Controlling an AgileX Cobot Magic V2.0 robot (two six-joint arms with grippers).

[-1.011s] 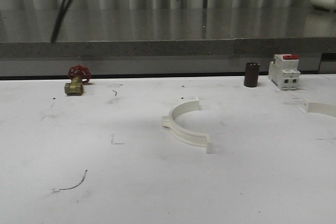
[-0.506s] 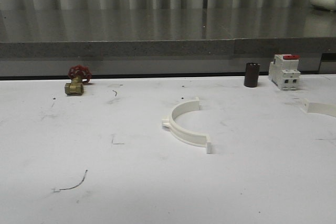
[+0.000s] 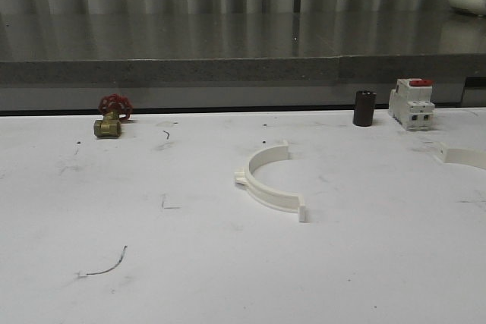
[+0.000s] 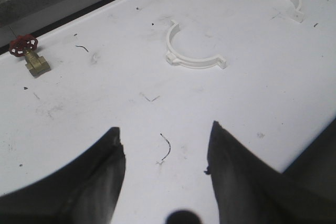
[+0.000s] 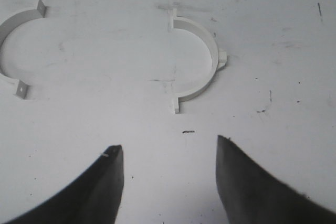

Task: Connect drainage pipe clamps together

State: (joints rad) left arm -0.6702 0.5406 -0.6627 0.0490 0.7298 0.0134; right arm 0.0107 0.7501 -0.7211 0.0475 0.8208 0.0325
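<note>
while both arms hang above the white table (image 3: 152, 278) with nothing in hand, the two halves of the ring lie apart and untouched. going from left to right in the front view: a small brass valve with a red handwheel (image 3: 111, 116) sits at the far left near the back edge, then the first clamp half (image 3: 267, 180) lies about mid-table, resting on its edge with its open side turned toward the right and back. beyond it stand a dark cylinder (image 3: 364, 108) and a white breaker with a red top (image 3: 411, 103), and at the right border the second clamp half (image 3: 463, 155) is cut off by the frame.

the left gripper (image 4: 164, 156) has its jaws spread wide and empty, well short of the first half, which shows further up its view. the right gripper (image 5: 169, 174) is likewise spread and empty, with the second half just ahead of it and the first half off to one side.

these bands look like thin moulded plastic: light, fairly stiff yet springy, and smooth enough to skid on the table if nudged. i judge the best hold is across the band's thin wall near the middle of the arc, leaving the flat end tabs free to meet. pinching a tab itself would block the joint, and a hard squeeze could flex the arc.
</note>
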